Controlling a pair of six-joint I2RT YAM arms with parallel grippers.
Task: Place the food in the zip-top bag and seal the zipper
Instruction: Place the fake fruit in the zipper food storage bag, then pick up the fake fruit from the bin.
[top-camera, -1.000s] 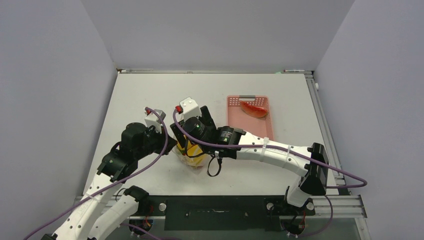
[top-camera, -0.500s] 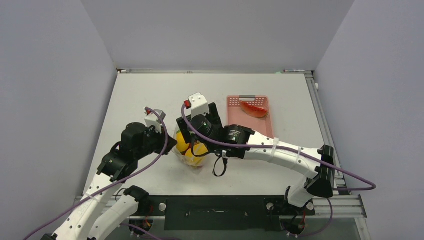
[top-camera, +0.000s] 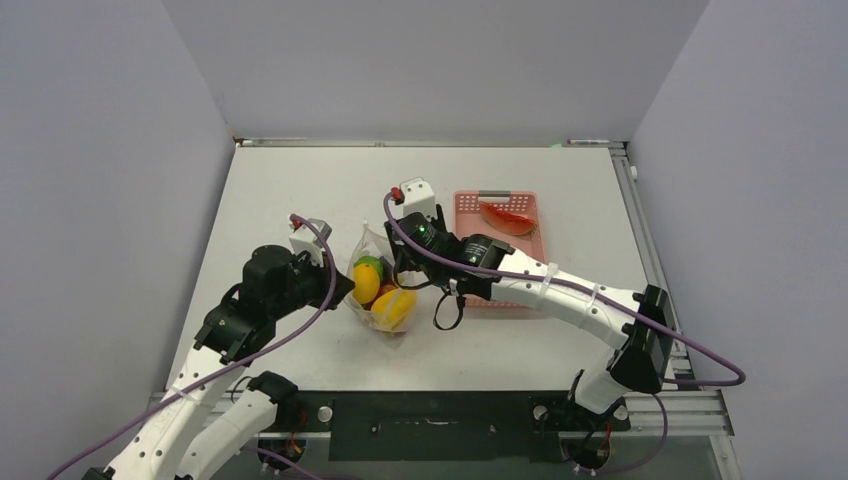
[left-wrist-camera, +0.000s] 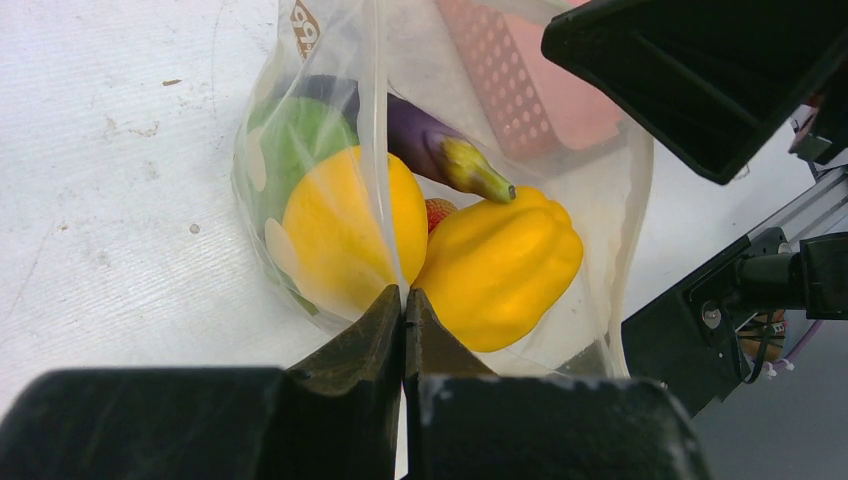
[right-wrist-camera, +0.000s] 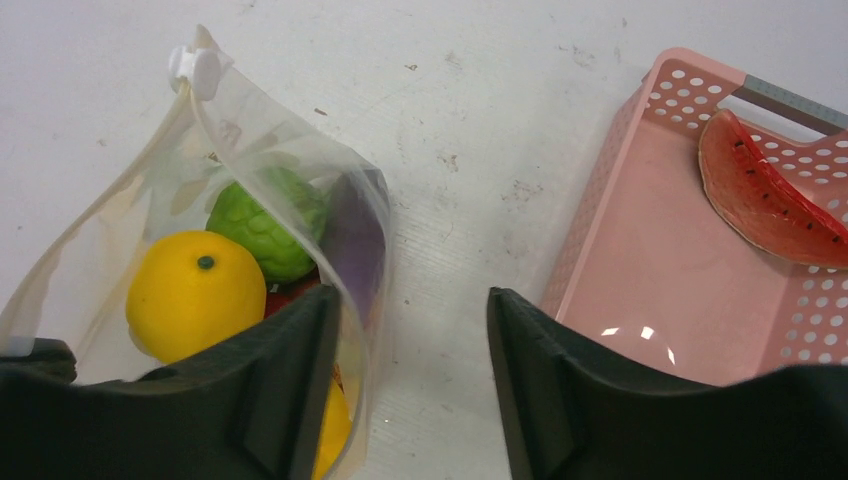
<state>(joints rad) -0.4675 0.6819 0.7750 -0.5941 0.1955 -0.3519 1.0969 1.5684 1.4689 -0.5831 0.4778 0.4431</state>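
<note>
Two entries | left hand (left-wrist-camera: 404, 300) clamped on zip-top bag (left-wrist-camera: 330, 70) edge | right hand (right-wrist-camera: 410, 305) parted, empty, beside bag

The zip-top bag (top-camera: 368, 247) holding food (top-camera: 393, 305) lies left of the basket (right-wrist-camera: 640, 250).

The white table (top-camera: 300, 180) is matte and faintly scuffed, with small dark specks on the surface around the pink basket (top-camera: 525, 252). The basket sits flat on the table. Just left of the basket, and not touching it, the zip-top bag (top-camera: 372, 245) rests on the tabletop, bulging, with its mouth raised.
</note>
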